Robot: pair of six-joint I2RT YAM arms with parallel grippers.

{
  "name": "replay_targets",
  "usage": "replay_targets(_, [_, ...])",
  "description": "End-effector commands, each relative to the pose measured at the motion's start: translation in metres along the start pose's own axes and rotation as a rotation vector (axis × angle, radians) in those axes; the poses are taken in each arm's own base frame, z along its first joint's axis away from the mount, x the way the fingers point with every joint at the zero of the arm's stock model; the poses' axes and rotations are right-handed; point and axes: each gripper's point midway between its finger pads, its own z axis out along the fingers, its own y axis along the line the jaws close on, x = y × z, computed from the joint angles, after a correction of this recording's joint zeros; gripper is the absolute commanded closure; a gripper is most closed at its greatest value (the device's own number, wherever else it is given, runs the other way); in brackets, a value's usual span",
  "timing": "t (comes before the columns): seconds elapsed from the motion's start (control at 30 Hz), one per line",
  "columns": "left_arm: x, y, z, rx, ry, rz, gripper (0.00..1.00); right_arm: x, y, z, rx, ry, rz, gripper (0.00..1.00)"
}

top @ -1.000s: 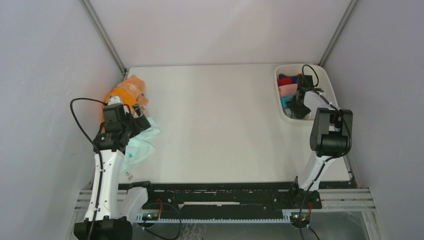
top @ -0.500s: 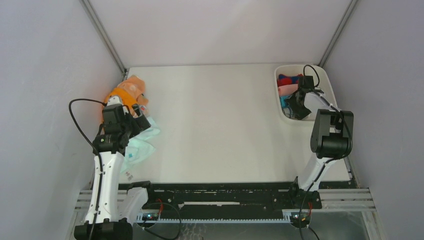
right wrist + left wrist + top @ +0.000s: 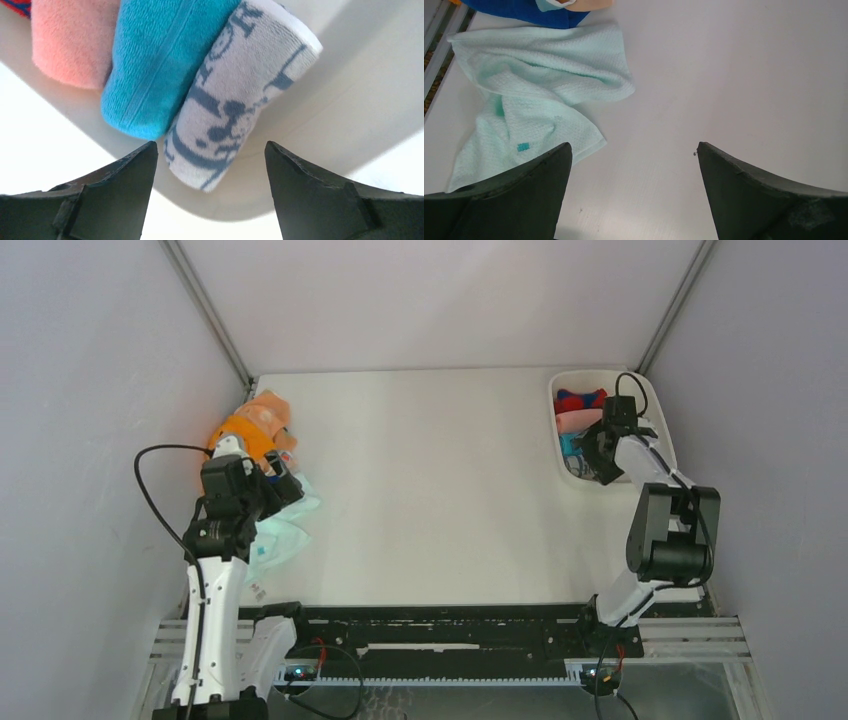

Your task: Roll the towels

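Note:
A pale mint towel [image 3: 539,90] lies crumpled and unrolled on the table, with a bright blue towel [image 3: 524,10] just beyond it. My left gripper [image 3: 633,145] hangs open over bare table to the right of the mint towel [image 3: 280,535]. Orange and peach towels [image 3: 258,420] are heaped behind it. In the white tray [image 3: 350,100], a pink roll [image 3: 70,40], a bright blue roll [image 3: 155,65] and a white roll with blue-grey print [image 3: 240,95] lie side by side. My right gripper [image 3: 211,143] is open above the printed roll's end, touching nothing.
The tray [image 3: 652,400] sits at the table's back right corner, close to the right wall, with a red-and-blue towel [image 3: 580,400] at its far end. The towel heap presses against the left wall. White table [image 3: 430,490] stretches between the two arms.
The right gripper's fingers have spread wider, with the printed roll lying free in the tray, and the right arm has risen slightly. The left arm has drawn back slightly toward the near edge.

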Motion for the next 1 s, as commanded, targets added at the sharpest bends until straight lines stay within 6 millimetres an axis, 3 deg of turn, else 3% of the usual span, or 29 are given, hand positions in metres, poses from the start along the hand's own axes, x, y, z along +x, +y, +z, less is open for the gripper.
replay_targets(0.0, [-0.015, -0.011, -0.018, 0.063, -0.066, -0.017, 0.00, -0.017, 0.014, -0.047, -0.129, -0.078, -0.032, 0.19])
replay_targets(0.07, [-0.018, -0.011, -0.029, 0.066, -0.090, -0.022, 0.00, -0.022, 0.018, -0.074, -0.198, -0.112, -0.072, 0.03])
replay_targets(0.1, [-0.020, -0.011, -0.036, 0.070, -0.109, -0.024, 0.00, -0.024, 0.018, -0.086, -0.225, -0.130, -0.094, 0.00])
replay_targets(0.3, [-0.032, -0.006, -0.091, 0.084, -0.257, -0.036, 0.00, -0.030, 0.004, -0.166, -0.379, -0.283, -0.194, 0.00])
replay_targets(0.47, [-0.041, 0.002, -0.136, 0.081, -0.393, -0.112, 0.00, -0.017, -0.002, -0.239, -0.597, -0.418, -0.243, 0.00])
replay_targets(0.63, [-0.043, 0.002, -0.172, 0.159, -0.553, -0.156, 0.00, 0.009, -0.003, -0.278, -0.711, -0.478, -0.360, 0.00])
replay_targets(0.73, [-0.036, 0.004, -0.181, 0.203, -0.630, -0.153, 0.00, 0.015, -0.014, -0.305, -0.758, -0.572, -0.428, 0.00])
replay_targets(0.83, [-0.024, 0.010, -0.175, 0.199, -0.627, -0.170, 0.00, 0.021, -0.028, -0.330, -0.844, -0.699, -0.489, 0.00])
replay_targets(0.97, [-0.009, 0.003, -0.151, 0.222, -0.550, -0.110, 0.00, 0.025, -0.052, -0.327, -0.847, -0.801, -0.517, 0.00])
